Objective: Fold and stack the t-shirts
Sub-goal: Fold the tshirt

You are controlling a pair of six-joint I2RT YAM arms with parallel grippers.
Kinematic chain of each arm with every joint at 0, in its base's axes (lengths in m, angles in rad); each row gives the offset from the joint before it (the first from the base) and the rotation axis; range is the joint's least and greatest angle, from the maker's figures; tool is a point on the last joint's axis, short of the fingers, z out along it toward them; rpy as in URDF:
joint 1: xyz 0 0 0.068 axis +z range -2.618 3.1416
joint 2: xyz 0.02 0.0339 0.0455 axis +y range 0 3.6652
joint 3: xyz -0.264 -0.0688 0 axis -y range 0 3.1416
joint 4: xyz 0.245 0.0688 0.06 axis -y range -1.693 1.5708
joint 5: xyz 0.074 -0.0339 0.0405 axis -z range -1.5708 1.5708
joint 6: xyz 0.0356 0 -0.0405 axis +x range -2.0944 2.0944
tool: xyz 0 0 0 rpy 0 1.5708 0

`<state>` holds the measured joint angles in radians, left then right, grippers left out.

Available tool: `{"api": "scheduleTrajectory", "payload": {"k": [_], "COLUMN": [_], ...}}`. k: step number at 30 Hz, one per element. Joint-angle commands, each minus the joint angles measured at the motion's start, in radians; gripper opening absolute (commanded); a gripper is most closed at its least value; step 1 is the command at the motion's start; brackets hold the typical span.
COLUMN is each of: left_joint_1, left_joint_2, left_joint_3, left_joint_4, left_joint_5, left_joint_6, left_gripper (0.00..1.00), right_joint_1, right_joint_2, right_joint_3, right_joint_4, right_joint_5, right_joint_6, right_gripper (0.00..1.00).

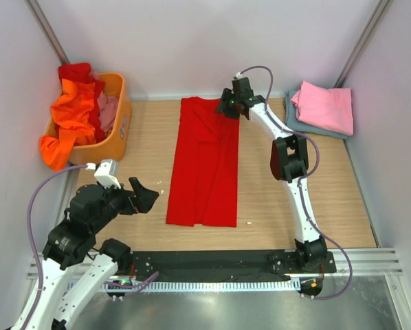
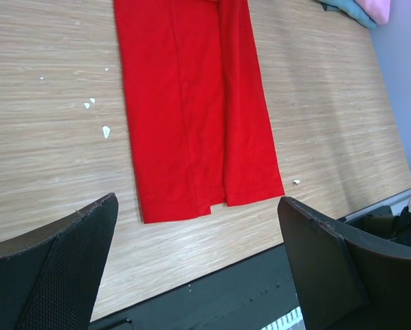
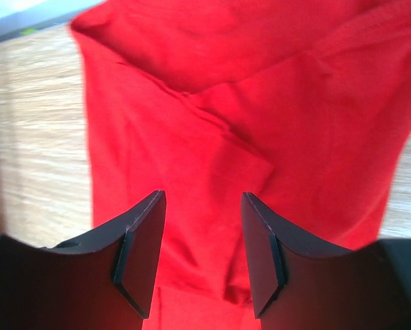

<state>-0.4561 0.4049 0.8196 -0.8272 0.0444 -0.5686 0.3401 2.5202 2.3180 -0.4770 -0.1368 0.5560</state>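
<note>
The red t-shirt [image 1: 205, 165] lies flat at the middle of the bench [image 1: 322, 199]. It is folded lengthwise into a narrow strip with the hem toward the arm bases.

Treat it as light, limp, non-fragile cloth. It will likely sag and fall open unless all layers are pinched together.

- **Right tool** [image 3: 203, 206]: hovers over the far collar end, jaws apart, gripping nothing.
- **Left tool** [image 2: 197, 213]: jaws apart and empty, near the hem's left side.

Recommended hold: both corners of one end, through every layer.

A folded pink t-shirt [image 1: 324, 106] rests on a grey-blue t-shirt [image 1: 293, 118] at the far right.
</note>
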Motion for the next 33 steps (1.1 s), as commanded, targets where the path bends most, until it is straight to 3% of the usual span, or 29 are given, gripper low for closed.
{"api": "scheduleTrajectory", "payload": {"k": [1, 19, 22, 26, 33], "left_joint_1": [0.019, 0.054, 0.054, 0.054, 0.054], "left_joint_2": [0.011, 0.015, 0.015, 0.018, 0.038], "left_joint_3": [-0.004, -0.01, -0.01, -0.01, -0.007], "left_joint_4": [0.046, 0.046, 0.048, 0.045, 0.034], "left_joint_5": [0.003, 0.009, 0.008, 0.003, -0.02], "left_joint_6": [0.001, -0.002, -0.002, -0.005, -0.013], "left_gripper": [1.0, 1.0, 1.0, 1.0, 1.0], "right_joint_1": [-0.003, 0.002, 0.007, 0.014, 0.025], "right_joint_2": [0.002, 0.083, 0.089, 0.089, 0.068], "right_joint_3": [0.041, 0.057, 0.063, 0.064, 0.087], "right_joint_4": [-0.006, 0.017, 0.025, 0.035, 0.018], "right_joint_5": [0.042, 0.043, 0.039, 0.037, 0.04], "right_joint_6": [0.002, 0.018, 0.018, 0.018, 0.004], "right_gripper": [0.54, 0.55, 0.49, 0.29, 0.13]}}
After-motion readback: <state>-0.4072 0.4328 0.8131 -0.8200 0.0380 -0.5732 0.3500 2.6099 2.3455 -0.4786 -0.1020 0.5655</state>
